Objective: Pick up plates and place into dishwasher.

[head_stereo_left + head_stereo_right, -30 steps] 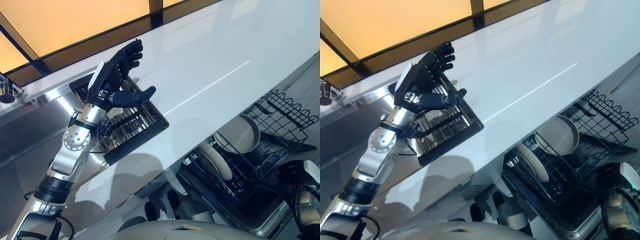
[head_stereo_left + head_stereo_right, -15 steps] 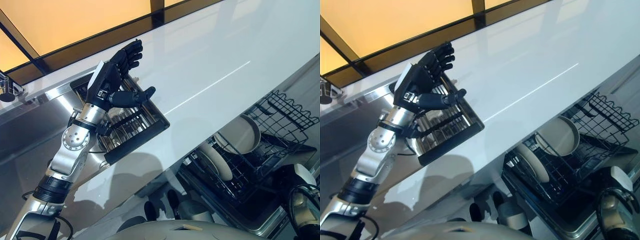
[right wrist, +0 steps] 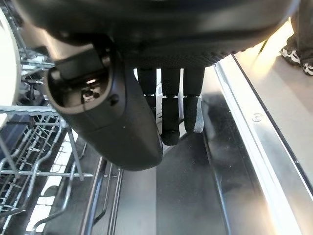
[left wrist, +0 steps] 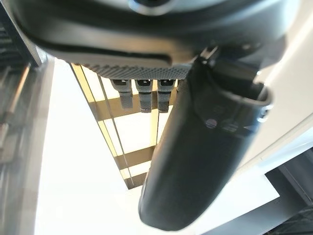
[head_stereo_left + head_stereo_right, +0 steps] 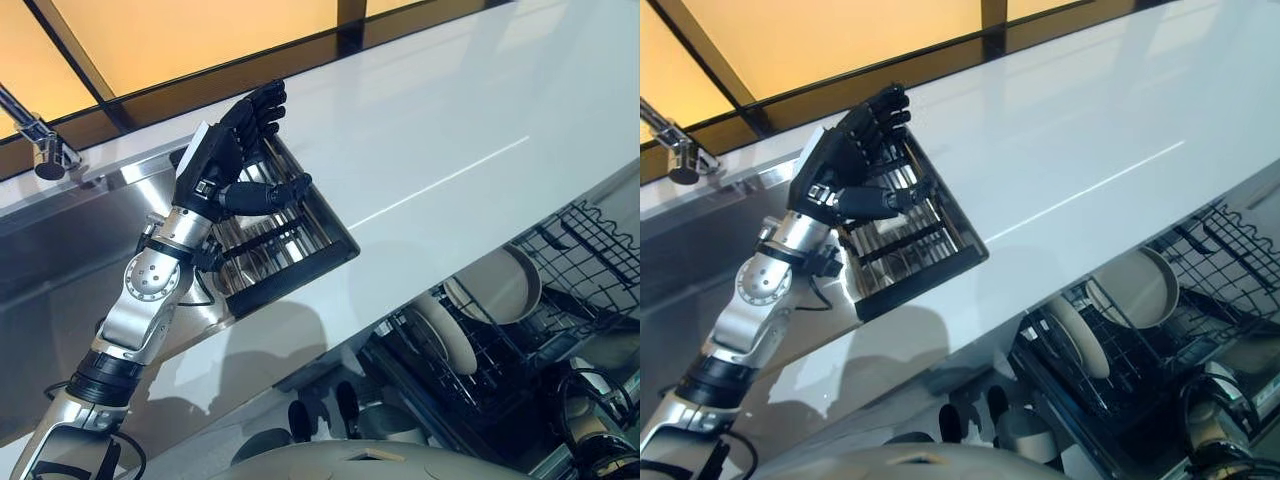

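- White counter [image 5: 430, 130] runs across the scene, with amber panels behind it and a steel sink [image 5: 60, 260] at its left end, a faucet [image 5: 40, 150] standing over the basin.
- A slatted metal drying rack [image 5: 285, 235] sits at the sink's edge, partly over the counter.
- The left hand [image 5: 225, 150] is raised above that rack, its fingers [image 5: 262, 105] straight and relaxed, thumb out to the side, holding nothing.
- Below the counter's front edge, the dishwasher rack [image 5: 590, 250] is pulled out.
- Two plates [image 5: 495, 285] stand on edge among its black wires, the larger one near the counter edge, the other just beside it on the left.
- The right hand [image 3: 122, 78] hangs low over the open dishwasher door [image 3: 195, 196], fingers [image 3: 171, 112] closed in toward the thumb, the rack wires beside it.
- A person's shoe [image 3: 293, 54] shows on the floor past the door's edge.
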`<state>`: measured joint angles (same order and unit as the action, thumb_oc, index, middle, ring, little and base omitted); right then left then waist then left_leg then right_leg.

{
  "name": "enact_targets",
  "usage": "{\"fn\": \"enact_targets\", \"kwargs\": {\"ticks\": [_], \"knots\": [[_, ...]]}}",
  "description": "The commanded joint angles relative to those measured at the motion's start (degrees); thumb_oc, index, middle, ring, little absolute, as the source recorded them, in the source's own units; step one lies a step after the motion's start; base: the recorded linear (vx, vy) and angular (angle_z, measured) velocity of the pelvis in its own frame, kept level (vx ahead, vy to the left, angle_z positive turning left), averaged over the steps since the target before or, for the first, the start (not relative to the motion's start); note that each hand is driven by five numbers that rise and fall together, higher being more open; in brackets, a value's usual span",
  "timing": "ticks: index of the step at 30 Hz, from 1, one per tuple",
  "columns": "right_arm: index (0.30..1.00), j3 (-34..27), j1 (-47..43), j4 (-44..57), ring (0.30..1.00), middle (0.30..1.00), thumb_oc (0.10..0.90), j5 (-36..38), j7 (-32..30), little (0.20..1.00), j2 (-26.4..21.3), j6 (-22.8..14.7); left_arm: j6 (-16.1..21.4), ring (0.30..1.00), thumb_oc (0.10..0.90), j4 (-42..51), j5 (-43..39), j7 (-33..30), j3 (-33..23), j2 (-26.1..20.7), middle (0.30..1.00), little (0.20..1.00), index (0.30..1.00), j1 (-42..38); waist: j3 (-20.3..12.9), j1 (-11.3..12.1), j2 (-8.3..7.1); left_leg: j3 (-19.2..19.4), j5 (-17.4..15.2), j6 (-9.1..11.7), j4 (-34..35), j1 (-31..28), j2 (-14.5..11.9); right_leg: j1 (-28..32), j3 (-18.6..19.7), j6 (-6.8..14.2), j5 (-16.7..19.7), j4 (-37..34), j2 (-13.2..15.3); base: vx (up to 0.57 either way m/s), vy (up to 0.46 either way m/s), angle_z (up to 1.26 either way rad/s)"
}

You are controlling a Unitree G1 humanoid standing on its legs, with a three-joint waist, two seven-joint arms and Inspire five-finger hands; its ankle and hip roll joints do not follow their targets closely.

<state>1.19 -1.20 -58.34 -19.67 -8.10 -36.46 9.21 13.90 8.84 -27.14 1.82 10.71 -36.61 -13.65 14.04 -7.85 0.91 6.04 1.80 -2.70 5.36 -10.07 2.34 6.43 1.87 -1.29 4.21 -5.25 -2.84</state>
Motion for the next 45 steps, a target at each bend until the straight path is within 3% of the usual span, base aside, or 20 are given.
{"fn": "enact_targets", "kwargs": {"ticks": [1,4,7,11,16,29,45], "knots": [[0.300,2.9,-1.0,-4.4,0.300,0.300,0.100,1.0,0.3,0.200,-1.2,-1.0,4.4,0.900,0.800,6.4,-2.6,-0.8,0.9,0.2,0.900,0.900,0.900,-8.7,-4.2,0.3,0.49,2.0,-4.5,1.3,-0.7,-0.4,-1.3,0.2,-4.8,6.4,-4.0,3.1,1.9,0.00,-0.026,0.05],[0.300,4.1,-2.5,-7.4,0.300,0.300,0.100,1.3,0.7,0.200,0.0,-0.6,4.4,0.900,0.800,7.0,-3.0,-1.3,1.1,0.0,0.900,0.900,0.900,-9.0,-3.9,1.0,1.06,1.6,-4.6,1.3,-0.8,-0.6,-1.2,0.5,-5.1,6.4,-4.1,3.2,2.2,0.01,-0.032,0.05],[0.300,5.1,-4.0,-8.7,0.300,0.300,0.100,0.5,3.1,0.200,0.6,2.8,3.9,0.900,0.800,7.4,-2.8,-1.2,1.0,0.0,0.900,0.900,0.900,-9.0,-3.5,1.6,1.79,1.3,-4.6,1.3,-0.9,-0.5,-1.2,0.4,-5.1,6.3,-4.3,3.5,2.4,0.01,-0.020,0.04],[0.300,6.0,-4.9,-12.5,0.300,0.300,0.100,0.2,6.2,0.200,0.6,4.6,3.4,0.900,0.800,8.2,-3.2,-2.1,0.9,-0.1,0.900,0.900,0.900,-8.3,-2.8,2.1,3.56,1.3,-4.3,1.7,-1.0,-0.5,-1.1,0.7,-6.0,6.5,-4.0,3.0,3.0,0.01,0.007,0.07],[0.300,6.9,-6.1,-12.1,0.300,0.300,0.100,2.0,5.8,0.200,1.8,2.9,3.0,0.900,0.800,9.4,-4.1,-2.6,0.4,-0.5,0.900,0.900,0.900,-8.2,-2.0,2.9,5.26,0.6,-4.1,1.7,-1.0,-0.2,-0.7,0.6,-6.5,6.5,-4.0,3.1,3.9,0.00,0.010,0.10],[0.300,9.3,-13.2,-5.5,0.300,0.300,0.100,4.7,0.7,0.200,2.3,-3.1,3.5,0.900,0.800,7.9,-3.7,-3.6,1.4,0.9,0.900,0.900,0.900,-9.3,-0.9,3.5,7.80,0.1,-4.3,1.5,-1.5,0.2,0.3,0.0,-6.0,6.2,-4.3,4.0,4.6,0.00,0.003,0.01],[0.300,11.4,-22.9,-6.2,0.300,0.300,0.100,4.9,2.7,0.200,-0.5,-3.8,4.0,0.900,0.800,7.3,-1.5,-5.5,2.2,2.1,0.900,0.900,0.900,-8.8,-0.5,5.0,8.20,-0.8,-4.0,1.3,-1.8,0.3,1.0,0.4,-6.3,5.5,-4.6,4.5,4.8,0.00,0.000,0.00]]}}
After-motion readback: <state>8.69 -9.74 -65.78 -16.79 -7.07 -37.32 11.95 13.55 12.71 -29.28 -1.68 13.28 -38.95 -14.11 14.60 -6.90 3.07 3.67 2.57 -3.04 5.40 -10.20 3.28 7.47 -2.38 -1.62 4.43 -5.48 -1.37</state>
